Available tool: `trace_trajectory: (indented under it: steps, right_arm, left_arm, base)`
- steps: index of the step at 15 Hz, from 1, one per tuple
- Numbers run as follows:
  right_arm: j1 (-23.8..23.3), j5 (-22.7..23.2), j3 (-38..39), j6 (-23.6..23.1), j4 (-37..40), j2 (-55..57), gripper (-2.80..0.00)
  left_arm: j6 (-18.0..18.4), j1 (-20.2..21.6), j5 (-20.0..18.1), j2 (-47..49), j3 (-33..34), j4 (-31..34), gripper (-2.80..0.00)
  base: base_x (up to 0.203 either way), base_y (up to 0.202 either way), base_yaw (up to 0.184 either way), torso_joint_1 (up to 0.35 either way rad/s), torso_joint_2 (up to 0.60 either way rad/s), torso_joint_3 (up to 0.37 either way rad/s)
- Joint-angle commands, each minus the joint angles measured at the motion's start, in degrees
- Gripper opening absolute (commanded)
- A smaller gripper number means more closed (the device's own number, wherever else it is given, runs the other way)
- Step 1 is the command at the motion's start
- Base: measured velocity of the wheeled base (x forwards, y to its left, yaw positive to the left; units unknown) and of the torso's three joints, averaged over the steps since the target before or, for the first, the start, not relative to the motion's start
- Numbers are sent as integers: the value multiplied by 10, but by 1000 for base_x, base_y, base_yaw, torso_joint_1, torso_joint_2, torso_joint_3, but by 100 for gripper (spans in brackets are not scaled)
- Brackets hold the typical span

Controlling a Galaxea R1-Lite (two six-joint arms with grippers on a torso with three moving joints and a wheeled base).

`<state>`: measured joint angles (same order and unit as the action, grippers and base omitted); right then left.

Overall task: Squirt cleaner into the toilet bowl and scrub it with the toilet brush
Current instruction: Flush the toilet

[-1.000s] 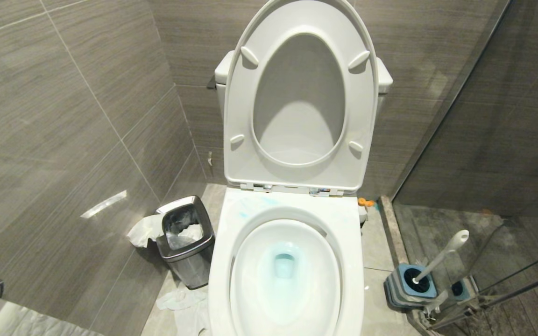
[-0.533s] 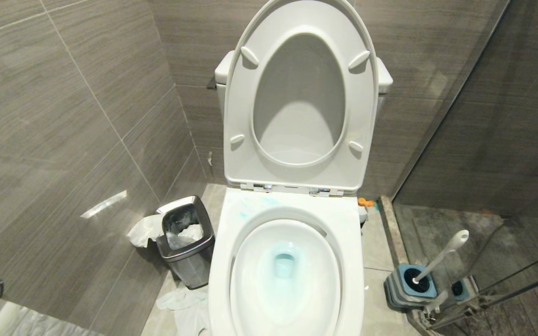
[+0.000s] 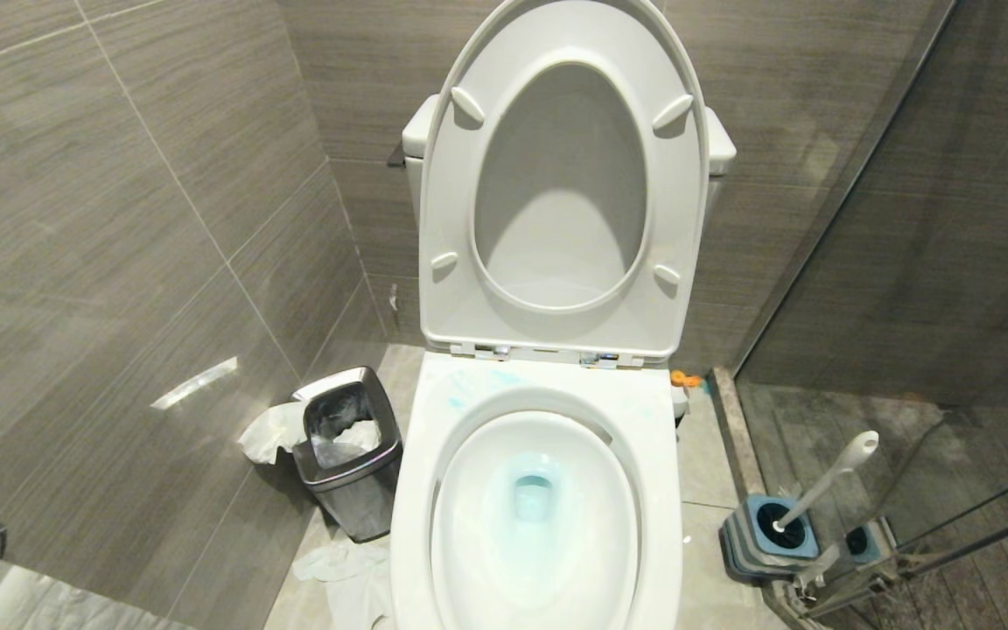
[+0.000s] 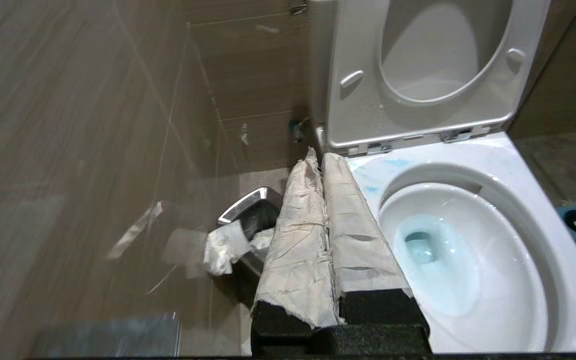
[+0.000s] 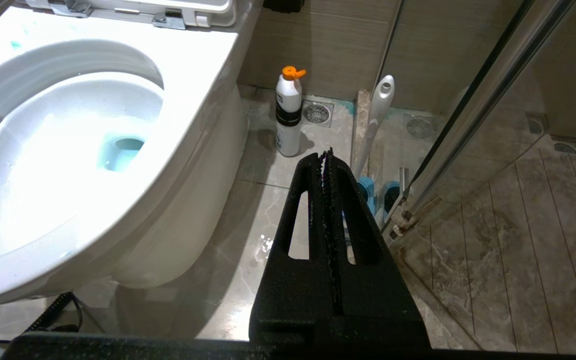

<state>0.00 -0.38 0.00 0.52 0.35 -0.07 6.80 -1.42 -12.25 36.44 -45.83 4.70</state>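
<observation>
White ceramic fills the head view: the toilet bowl (image 3: 535, 507) stands centred, seat and lid (image 3: 562, 184) raised against the tank. Cleaner (image 3: 533, 495) tints the water blue-green at the drain, with pale smears on the rim near the hinges. The toilet brush (image 3: 826, 480) leans in its blue-and-grey holder (image 3: 767, 534) on the floor at the bowl's right, beside the glass partition. A steel waste bin (image 3: 350, 451) sits at the bowl's left, crumpled paper around it. Neither of my arms appears in this view.

Left wrist view: my left pincer (image 4: 322, 165), fingers wrapped in wrinkled pale paper, is pressed together, holding nothing. It points toward the bowl's rim near the hinge, the bin behind it.

Right wrist view: my right pincer (image 5: 326, 157) is together, empty, above the floor tiles beside the bowl. Beyond it the brush handle rises from the holder; a white bottle with an orange cap (image 5: 288, 115) stands near the bowl's base.
</observation>
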Motion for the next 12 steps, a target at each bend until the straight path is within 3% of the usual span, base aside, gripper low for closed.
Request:
trace_trajectory:
  steps: [1,4,7,9,12]
  right_arm:
    - [0,0,0,0,0,1,-280]
    - [0,0,0,0,0,1,-280]
    - [0,0,-1,0,0,1,-280]
    - [0,0,0,0,0,1,-280]
    - [0,0,0,0,0,1,-280]
  left_arm:
    - [-15,-28,-14,131,-67,-20,-280]
    - [-60,-68,-47,218,-147,-65,-280]
    - [-62,-73,-67,288,-211,-71,-280]
    - [-56,-73,-59,342,-258,-73,-280]
    - [-44,-89,-7,438,-344,-74,-280]
  base:
    - [0,0,0,0,0,0]
    - [0,0,0,0,0,0]
    - [0,0,0,0,0,0]
    - [0,0,0,0,0,0]
    - [0,0,0,0,0,0]
